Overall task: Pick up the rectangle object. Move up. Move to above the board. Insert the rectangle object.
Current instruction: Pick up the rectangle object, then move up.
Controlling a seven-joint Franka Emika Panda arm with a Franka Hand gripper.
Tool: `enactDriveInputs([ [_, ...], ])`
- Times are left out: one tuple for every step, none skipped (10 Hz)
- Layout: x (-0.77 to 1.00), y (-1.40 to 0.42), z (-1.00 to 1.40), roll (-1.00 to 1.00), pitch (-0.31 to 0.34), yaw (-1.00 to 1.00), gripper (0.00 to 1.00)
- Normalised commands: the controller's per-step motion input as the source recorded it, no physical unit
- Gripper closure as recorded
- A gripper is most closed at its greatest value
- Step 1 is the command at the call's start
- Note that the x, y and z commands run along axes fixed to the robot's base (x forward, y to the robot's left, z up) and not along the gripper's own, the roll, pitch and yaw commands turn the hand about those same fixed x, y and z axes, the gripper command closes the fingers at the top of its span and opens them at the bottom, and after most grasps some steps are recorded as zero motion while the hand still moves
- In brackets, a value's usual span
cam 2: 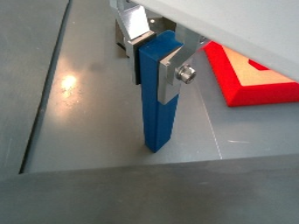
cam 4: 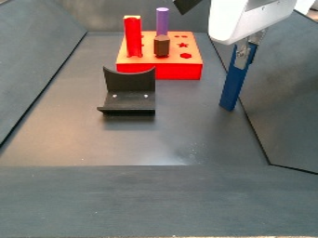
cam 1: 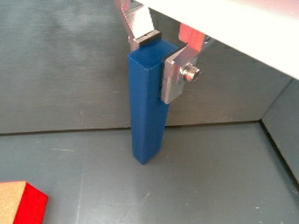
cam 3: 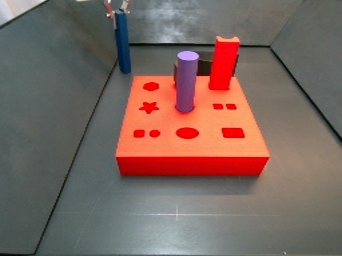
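The rectangle object (cam 1: 146,114) is a tall dark-blue bar that stands upright on the grey floor, apart from the board; it also shows in a wrist view (cam 2: 158,114) and in both side views (cam 3: 122,45) (cam 4: 231,84). My gripper (cam 1: 160,61) (cam 2: 152,70) is at the bar's top end, with one silver finger on each side and the pads against its faces. In the side views the gripper (cam 3: 120,10) (cam 4: 241,51) sits over the bar. The bar's foot rests on the floor. The red-orange board (cam 3: 201,150) (cam 4: 187,67) lies some way off, and its corner shows in both wrist views (cam 2: 251,87) (cam 1: 24,206).
A purple cylinder (cam 3: 186,80) (cam 4: 162,19) and a red block (cam 3: 223,60) (cam 4: 130,35) stand in the board. The fixture (cam 4: 128,88) stands on the floor in front of the board. A grey wall (cam 1: 70,61) rises close behind the bar.
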Motion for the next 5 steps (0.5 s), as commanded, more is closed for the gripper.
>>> enactDriveInputs([
  [0.0, 0.0, 0.0, 0.0, 0.0, 0.0, 1.0],
  [0.0, 0.0, 0.0, 0.0, 0.0, 0.0, 1.0],
  [0.0, 0.0, 0.0, 0.0, 0.0, 0.0, 1.0],
  [0.0, 0.0, 0.83, 0.0, 0.0, 0.0, 1.0],
  [-0.05, 0.05, 0.82, -0.01, 0.022, 0.0, 1.0],
])
